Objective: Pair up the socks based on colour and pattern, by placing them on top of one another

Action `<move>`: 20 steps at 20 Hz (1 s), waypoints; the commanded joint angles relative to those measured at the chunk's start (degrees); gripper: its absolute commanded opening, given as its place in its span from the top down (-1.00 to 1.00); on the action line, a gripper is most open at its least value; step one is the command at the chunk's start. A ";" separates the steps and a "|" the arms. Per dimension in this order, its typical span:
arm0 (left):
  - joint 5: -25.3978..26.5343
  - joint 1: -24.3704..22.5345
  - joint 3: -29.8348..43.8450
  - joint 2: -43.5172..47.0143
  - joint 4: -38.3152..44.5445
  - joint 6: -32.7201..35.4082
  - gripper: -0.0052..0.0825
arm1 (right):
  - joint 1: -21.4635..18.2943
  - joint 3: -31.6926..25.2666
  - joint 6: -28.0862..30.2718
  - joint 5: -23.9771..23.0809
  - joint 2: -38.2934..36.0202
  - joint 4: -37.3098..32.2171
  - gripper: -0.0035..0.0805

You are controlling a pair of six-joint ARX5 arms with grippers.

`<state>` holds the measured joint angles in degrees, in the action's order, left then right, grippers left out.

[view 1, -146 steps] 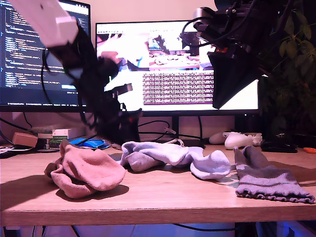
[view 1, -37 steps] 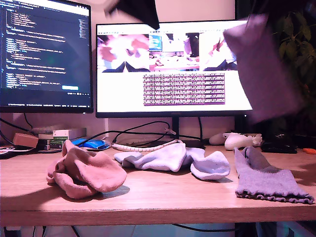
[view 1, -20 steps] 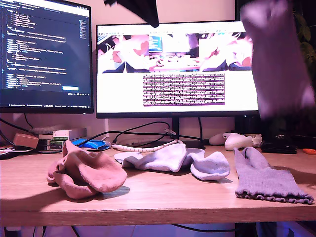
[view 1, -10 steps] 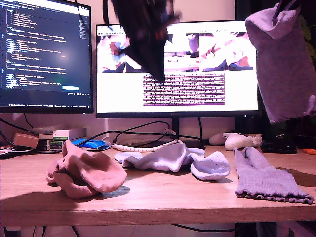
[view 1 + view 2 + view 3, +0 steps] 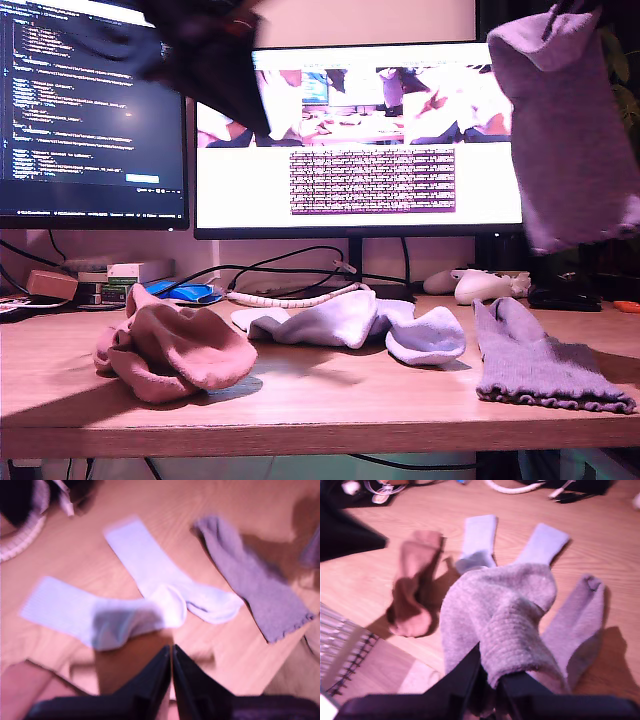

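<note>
- Nearest the tabletop's (image 5: pixel 330 410) front edge lies the pink sock heap (image 5: pixel 175 350), bunched rather than flat; it looks like both pink socks already laid one on the other, though the folds hide whether there are two.
- Also close to the front edge, toward the exterior view's right corner, the grey-lavender sock on the tabletop (image 5: pixel 540 360) lies flat with its frilly cuff forward, a ready base for its partner.
- Further back, mid-tabletop, the pale-blue socks (image 5: pixel 350 325) overlap only at their toes and splay apart, so we judge that pair unfinished.
- Behind them a coiled white cable (image 5: pixel 290 298) and a white controller (image 5: pixel 480 285) sit near the back edge, before the monitors (image 5: pixel 370 140).
- Above everything, our second gripper (image 5: pixel 490 680) has its fingers (image 5: pixel 470 672) clamped on the cuff of the lifted grey-lavender sock (image 5: pixel 565 130), which hangs free, high over its match, so it can be lowered onto it without dragging.
- Our first gripper (image 5: pixel 171 670) is up over the pale-blue socks with fingers (image 5: pixel 155 675) pressed together, holding nothing, seemingly kept clear.
</note>
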<state>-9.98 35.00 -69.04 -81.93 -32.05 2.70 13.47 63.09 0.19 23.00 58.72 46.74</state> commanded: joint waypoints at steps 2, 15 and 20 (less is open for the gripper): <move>-0.02 0.66 7.87 2.64 5.33 -1.22 0.94 | -0.11 -0.33 -0.09 -0.37 -2.40 -0.70 0.95; -0.04 2.23 25.86 19.67 24.96 -0.94 0.94 | -0.09 -22.18 -7.98 1.05 -22.16 -12.52 0.95; -0.04 3.04 26.18 19.65 27.74 -0.94 0.94 | -0.09 -22.18 -13.99 2.69 -16.00 -14.58 0.95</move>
<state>-9.98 37.85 -43.24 -62.41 -4.71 1.67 13.47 41.01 -13.45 25.41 41.34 32.84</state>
